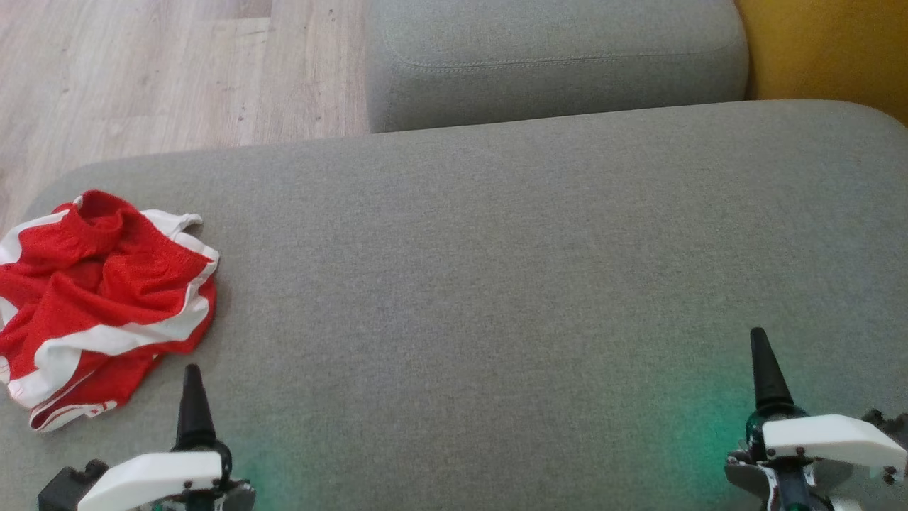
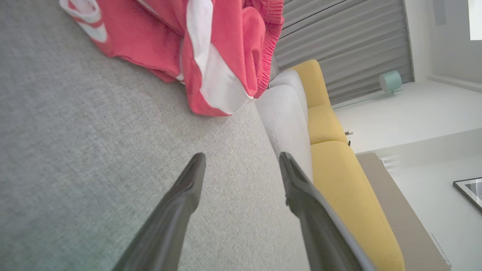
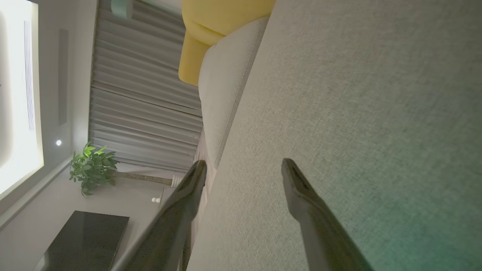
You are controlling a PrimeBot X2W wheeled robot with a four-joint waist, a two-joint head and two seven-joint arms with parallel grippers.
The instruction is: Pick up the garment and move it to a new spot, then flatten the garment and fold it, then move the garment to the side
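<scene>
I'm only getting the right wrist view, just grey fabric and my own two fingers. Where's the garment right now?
Observer: The garment, red with white stripes, lies crumpled at the left end of the grey cushion.
Operator: Is the left hand holding it?
Observer: No. The left hand is open and empty, just short of the garment's near edge.
Operator: Which hand is closer?
Observer: The left. The right hand is toward the cushion's opposite, right end.
</scene>
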